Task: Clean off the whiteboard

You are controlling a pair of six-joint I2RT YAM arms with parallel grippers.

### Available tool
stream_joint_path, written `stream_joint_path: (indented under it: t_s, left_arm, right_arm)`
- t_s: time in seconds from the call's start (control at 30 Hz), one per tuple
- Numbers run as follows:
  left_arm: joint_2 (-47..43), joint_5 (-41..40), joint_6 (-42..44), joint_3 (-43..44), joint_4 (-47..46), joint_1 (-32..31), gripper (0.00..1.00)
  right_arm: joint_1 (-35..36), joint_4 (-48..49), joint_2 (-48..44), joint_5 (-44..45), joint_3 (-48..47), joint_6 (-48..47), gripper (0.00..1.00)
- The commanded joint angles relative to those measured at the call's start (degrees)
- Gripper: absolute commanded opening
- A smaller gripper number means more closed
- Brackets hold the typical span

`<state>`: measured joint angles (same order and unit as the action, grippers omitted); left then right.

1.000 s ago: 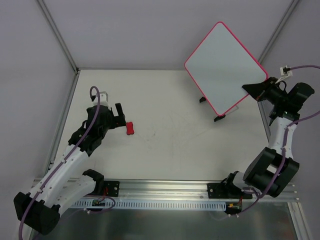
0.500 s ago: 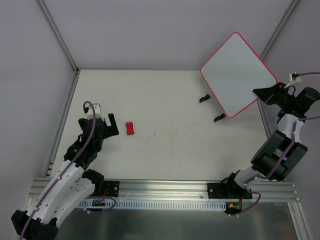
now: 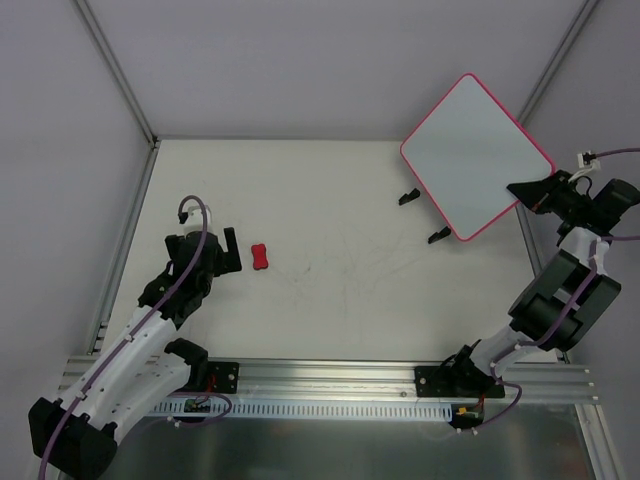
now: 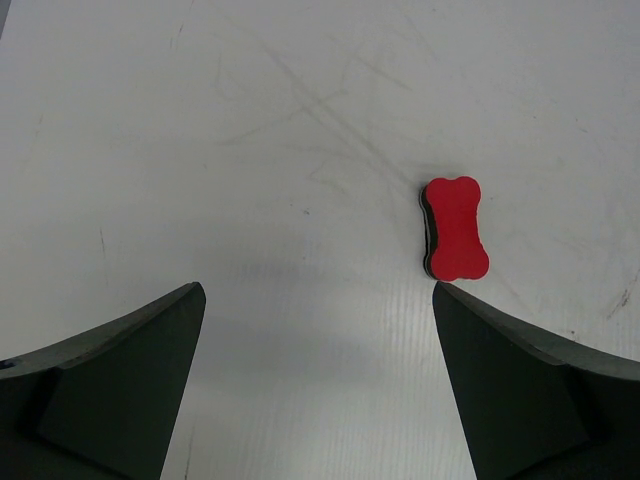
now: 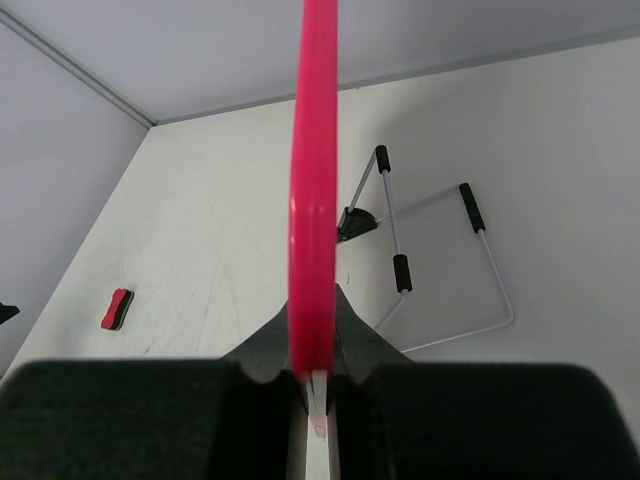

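The whiteboard is white with a pink-red frame and shows no writing. My right gripper is shut on its lower right edge and holds it tilted in the air at the far right. In the right wrist view I see the board edge-on between my right gripper's jaws. The small red bone-shaped eraser lies on the table at the left. My left gripper is open and empty just left of it. In the left wrist view the eraser lies just beyond the right fingertip of my left gripper.
A wire easel stand with black caps lies on the table under the raised board; two of its black feet show below the board's left edge. Grey walls and metal frame posts border the white table.
My right gripper has carried the whiteboard down and to the right. My left gripper pulled back from the eraser, then came part way back toward it.
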<state>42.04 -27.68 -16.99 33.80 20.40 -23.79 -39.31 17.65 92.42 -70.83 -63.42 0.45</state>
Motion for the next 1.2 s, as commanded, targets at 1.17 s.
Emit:
stream_joint_path:
  t_s: [1.17]
  left_arm:
    - [0.7,0.7,2.4,0.1,-3.5,0.2,0.99]
  right_arm:
    - [0.1,-7.2,4.3,-0.6,5.6,-14.2,0.18]
